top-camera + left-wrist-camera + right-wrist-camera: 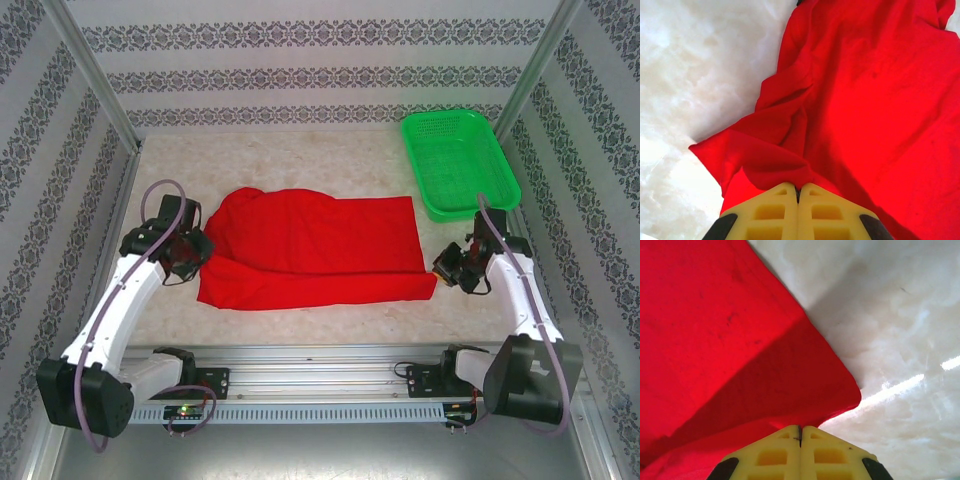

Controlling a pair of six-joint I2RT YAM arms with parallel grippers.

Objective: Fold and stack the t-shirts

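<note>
**Both grippers pinch opposite ends of the shirt**

The red t-shirt (320,250) lies spread on the desk (300,160). Its long axis runs from the left gripper (798,189) across to the right gripper (800,429). Each has its jaws closed tight on cloth, the left on the rumpled end and the right on a near corner. Neither arm is nearer.

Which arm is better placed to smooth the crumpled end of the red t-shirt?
Probably the left. The left gripper sits shut right at that crumpled end of the t-shirt, with the creases reaching its fingertips. The right gripper is at the opposite, flat corner, near the green basket.
</note>
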